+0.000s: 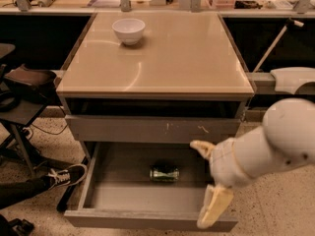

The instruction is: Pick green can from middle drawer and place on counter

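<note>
The green can (164, 173) lies on its side on the bare grey floor of the open middle drawer (147, 219), near its centre. My gripper (203, 183) is at the drawer's right side, to the right of the can and apart from it. It hangs over the drawer's right front corner on my white arm (275, 141), which comes in from the right. The fingers (214, 206) stand apart and hold nothing. The tan counter (162, 63) tops the cabinet above.
A white bowl (128, 30) stands at the counter's back left. A grey drawer front with white scuffs (152, 129) sits just above the open drawer. A person's shoe (66, 175) and a dark chair (24, 82) are at the left. A white object (293, 77) lies at the right.
</note>
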`<state>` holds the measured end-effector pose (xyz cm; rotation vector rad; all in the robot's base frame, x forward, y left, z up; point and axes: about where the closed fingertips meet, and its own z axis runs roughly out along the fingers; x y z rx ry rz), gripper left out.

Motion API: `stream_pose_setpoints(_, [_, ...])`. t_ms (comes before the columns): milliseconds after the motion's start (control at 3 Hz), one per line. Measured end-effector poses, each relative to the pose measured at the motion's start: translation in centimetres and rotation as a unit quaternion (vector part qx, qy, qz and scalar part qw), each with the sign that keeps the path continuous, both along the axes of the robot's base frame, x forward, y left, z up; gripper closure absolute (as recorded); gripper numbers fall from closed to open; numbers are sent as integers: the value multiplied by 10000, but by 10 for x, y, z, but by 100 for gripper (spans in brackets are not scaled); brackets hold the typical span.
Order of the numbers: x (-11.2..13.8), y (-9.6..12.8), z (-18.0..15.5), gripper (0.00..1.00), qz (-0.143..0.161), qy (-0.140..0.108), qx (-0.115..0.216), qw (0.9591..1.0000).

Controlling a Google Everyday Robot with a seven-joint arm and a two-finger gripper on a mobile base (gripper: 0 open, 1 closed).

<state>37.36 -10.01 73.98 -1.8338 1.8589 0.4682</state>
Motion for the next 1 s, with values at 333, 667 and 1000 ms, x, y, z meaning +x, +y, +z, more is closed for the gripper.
stream_pose_setpoints(333, [-28, 34, -129, 0, 112, 868, 50, 9962])
stream_pose_setpoints(667, [-48, 63, -238, 0, 142, 1556, -235, 9874])
stream_pose_setpoints(1000, [-39, 94, -259, 0, 64, 1632, -164, 9864])
